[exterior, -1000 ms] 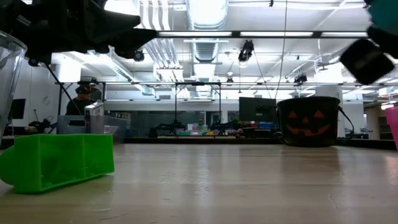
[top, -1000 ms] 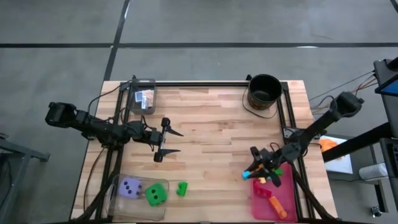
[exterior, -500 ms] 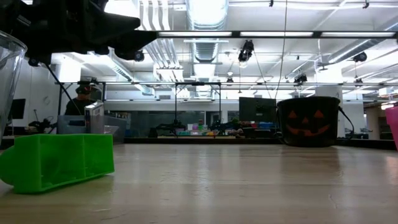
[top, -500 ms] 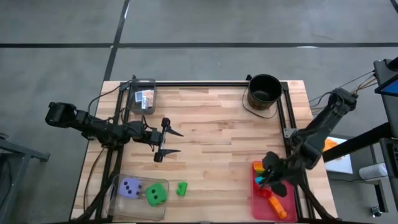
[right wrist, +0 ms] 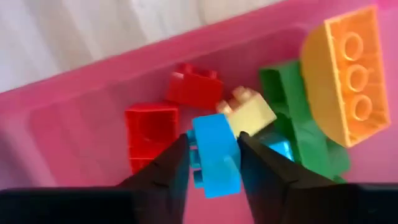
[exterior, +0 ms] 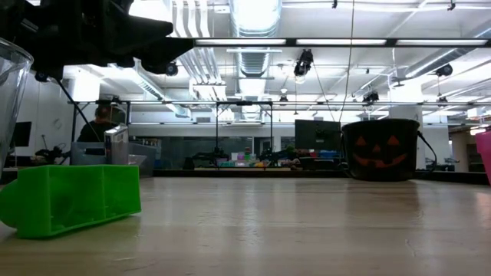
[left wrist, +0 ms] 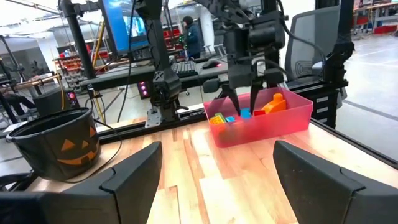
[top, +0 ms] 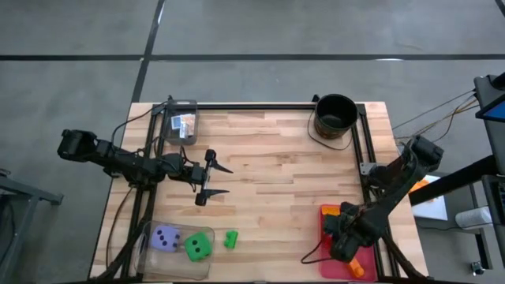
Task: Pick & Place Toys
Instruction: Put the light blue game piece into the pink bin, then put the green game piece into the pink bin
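Two dice point(top: 181, 243), one green brick point(top: 230, 239), one bucket point(top: 334, 116), one pink tray point(top: 327, 254).

Wooden counter point(top: 268, 170) w/ black pumpkin-face bucket point(top: 335, 116) far right, pink tray point(top: 327, 259) near right, clear bin point(top: 180, 122) far left, clear tub point(top: 145, 244) near left.

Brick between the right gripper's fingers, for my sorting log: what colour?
Blue brick, clearest in the right wrist view.

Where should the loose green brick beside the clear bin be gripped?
Grip the green brick across its flat side walls, coming straight down. It lies alone on the table, apart from the bin, and the low view shows its walls near upright. The open left pincer hovers nearest.
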{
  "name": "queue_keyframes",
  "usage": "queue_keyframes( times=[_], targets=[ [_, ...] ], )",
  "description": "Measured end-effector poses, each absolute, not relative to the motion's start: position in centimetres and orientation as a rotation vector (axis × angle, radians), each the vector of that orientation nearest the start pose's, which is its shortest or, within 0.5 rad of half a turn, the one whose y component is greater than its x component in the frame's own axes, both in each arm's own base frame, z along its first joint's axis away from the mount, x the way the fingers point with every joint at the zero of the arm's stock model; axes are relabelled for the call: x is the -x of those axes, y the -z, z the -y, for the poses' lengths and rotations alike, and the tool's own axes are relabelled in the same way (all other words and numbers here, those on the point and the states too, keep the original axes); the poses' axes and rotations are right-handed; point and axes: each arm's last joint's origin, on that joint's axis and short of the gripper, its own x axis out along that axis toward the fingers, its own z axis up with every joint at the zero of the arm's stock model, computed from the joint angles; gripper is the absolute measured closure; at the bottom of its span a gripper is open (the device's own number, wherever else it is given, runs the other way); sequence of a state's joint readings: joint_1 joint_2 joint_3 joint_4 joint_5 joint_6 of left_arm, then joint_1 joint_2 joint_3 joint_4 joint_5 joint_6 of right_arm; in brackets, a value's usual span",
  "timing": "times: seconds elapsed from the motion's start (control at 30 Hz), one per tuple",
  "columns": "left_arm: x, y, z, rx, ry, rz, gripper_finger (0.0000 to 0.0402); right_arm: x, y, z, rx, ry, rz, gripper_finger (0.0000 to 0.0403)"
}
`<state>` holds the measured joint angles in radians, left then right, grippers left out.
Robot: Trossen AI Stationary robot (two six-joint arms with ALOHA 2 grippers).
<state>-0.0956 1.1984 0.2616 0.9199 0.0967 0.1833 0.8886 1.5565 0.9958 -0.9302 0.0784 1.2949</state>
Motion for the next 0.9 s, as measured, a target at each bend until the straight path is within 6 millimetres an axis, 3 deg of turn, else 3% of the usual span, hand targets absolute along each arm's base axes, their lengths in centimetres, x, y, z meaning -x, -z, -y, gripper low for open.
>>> queue_keyframes(
  times=[0.2,0.4,0.53,0.73,0.9],
  targets=[
    [-21.3,-18.6,2.3,-0.183,0.193,0.002,0.0094,-17.1,-19.6,-20.7,-0.278,0.412,-1.492,0.0185],
    [-21.3,-18.6,2.3,-0.183,0.193,0.0,0.0094,-17.3,-21.5,-20.6,-0.289,0.455,-1.427,0.0147],
    [-21.3,-18.6,2.3,-0.183,0.194,-0.002,0.0094,-18.0,-23.2,-20.5,-0.234,0.453,-1.195,0.0142],
    [-21.3,-18.5,2.3,-0.175,0.195,-0.008,0.0094,-19.9,-25.1,-21.9,0.046,0.375,-0.622,0.0141],
    [-21.3,-18.5,2.3,-0.175,0.195,-0.013,0.0094,-22.3,-25.7,-23.1,0.161,0.289,-0.434,0.0141]
  ],
)
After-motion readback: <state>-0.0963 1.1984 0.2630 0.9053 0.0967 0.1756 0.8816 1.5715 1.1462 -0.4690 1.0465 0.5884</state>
